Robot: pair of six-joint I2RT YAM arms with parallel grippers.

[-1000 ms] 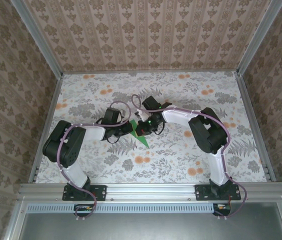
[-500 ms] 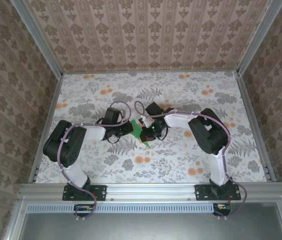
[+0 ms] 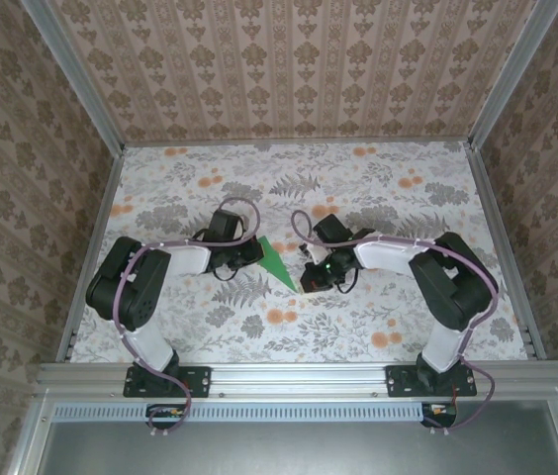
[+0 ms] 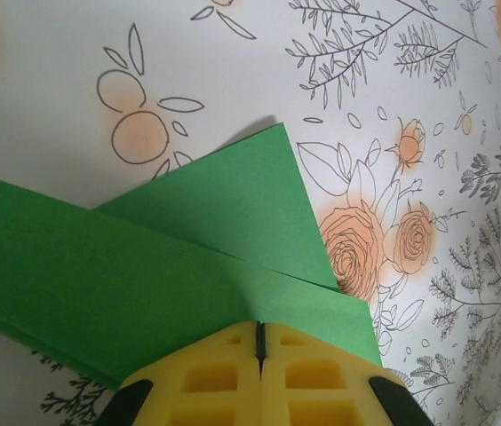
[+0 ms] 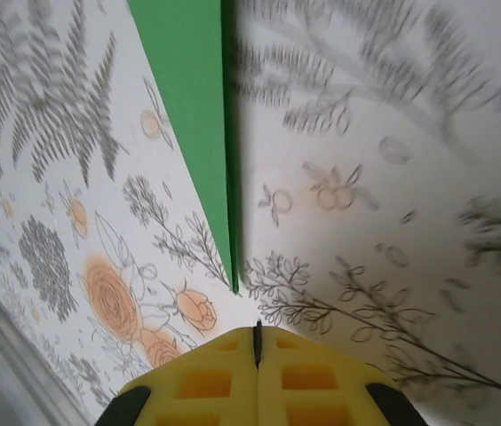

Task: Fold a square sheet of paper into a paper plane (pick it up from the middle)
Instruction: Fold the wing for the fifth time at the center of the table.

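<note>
The sheet is folded into a bright green paper plane [image 3: 276,263], a slim dart lying flat on the floral table with its point toward the near right. My left gripper [image 3: 250,253] is shut, and its yellow fingertips rest on the wide end. In the left wrist view the gripper [image 4: 259,325] sits on overlapping green layers of the paper plane [image 4: 144,266]. My right gripper [image 3: 311,278] is shut and empty, just right of the point. In the right wrist view the paper plane [image 5: 188,106] ends a short way ahead of the gripper [image 5: 257,327].
The floral tabletop [image 3: 388,188] is boxed in by wallpapered walls at the back and sides. An aluminium rail [image 3: 299,374] runs along the near edge by the arm bases. The right arm's elbow [image 3: 452,282] stands over the right side of the table.
My right gripper slid down along the paper toward its point and off it, ending to the right. The right elbow swung right. The left gripper and the paper stayed put.
</note>
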